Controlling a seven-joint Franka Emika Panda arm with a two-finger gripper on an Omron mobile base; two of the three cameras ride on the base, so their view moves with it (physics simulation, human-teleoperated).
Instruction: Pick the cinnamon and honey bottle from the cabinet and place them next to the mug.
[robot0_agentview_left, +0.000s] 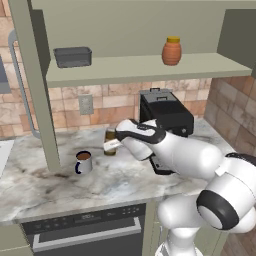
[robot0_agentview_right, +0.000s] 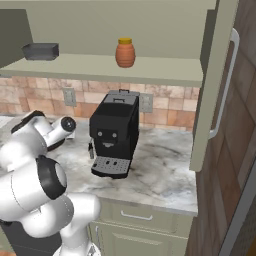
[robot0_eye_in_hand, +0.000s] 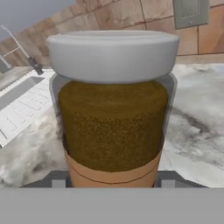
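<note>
Hand: the gripper (robot0_agentview_left: 111, 145) is clamping the cinnamon jar (robot0_agentview_left: 110, 141), one finger on each side of its lower half; in the hand view the jar (robot0_eye_in_hand: 113, 113) is standing right up against the camera, between the fingers.
Jar's position: it is being held upright, low over the marble counter (robot0_agentview_left: 45, 180), out in front of the brick wall; whether its base is touching the stone cannot be told.
Key relation: the mug (robot0_agentview_left: 83, 162) is sitting on the counter to the left of the jar and a little nearer the counter's front edge, close but apart. The jar's long axis is running straight up and down, so the set-down looks like a short drop beside the mug.
Honey bottle: it is waiting on the cabinet shelf (robot0_agentview_left: 145, 68), well above and to the right of the hand (robot0_agentview_left: 171, 51), standing upright and alone.
Other things: a black coffee machine (robot0_agentview_right: 114, 132) is standing on the counter right of the arm; a dark tray (robot0_agentview_left: 73, 56) is resting at the shelf's left end.
Hard to see: the arm is covering the hand in the right base view; the jar's bottom and the fingertips are cut off in the hand view; the jar's label is too blurred to read.
</note>
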